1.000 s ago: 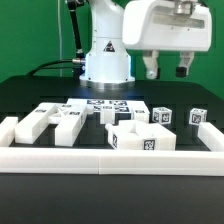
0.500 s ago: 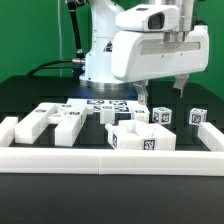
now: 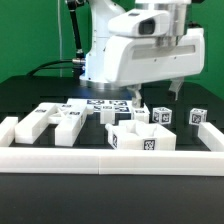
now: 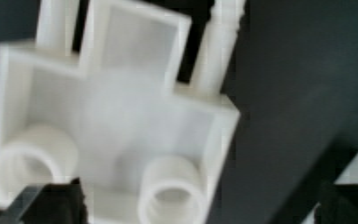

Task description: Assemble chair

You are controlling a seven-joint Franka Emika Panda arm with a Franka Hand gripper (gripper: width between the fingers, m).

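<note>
The chair lies in loose white tagged pieces on the black table. A boxy piece [image 3: 140, 136] sits front centre, an L-shaped piece [image 3: 33, 121] and a bar [image 3: 71, 122] lie to the exterior view's left, and small blocks [image 3: 160, 116] [image 3: 196, 116] stand at its right. My gripper [image 3: 155, 93] hangs open and empty just above the middle pieces. In the wrist view a wide white piece [image 4: 123, 110] with two round sockets and thin prongs covers the left and middle of the picture. The dark fingertips [image 4: 39, 197] stand wide apart around it, and I cannot tell whether they touch it.
The marker board [image 3: 100, 104] lies flat behind the pieces, in front of the arm's base. A low white border rail [image 3: 110, 156] runs along the table's front edge. The arm's bulky white wrist leaves the table in view behind the right-hand blocks.
The arm has swung down and toward the exterior view's left. The gripper has dropped from high at the right to just above the middle pieces. The pieces have not moved.
</note>
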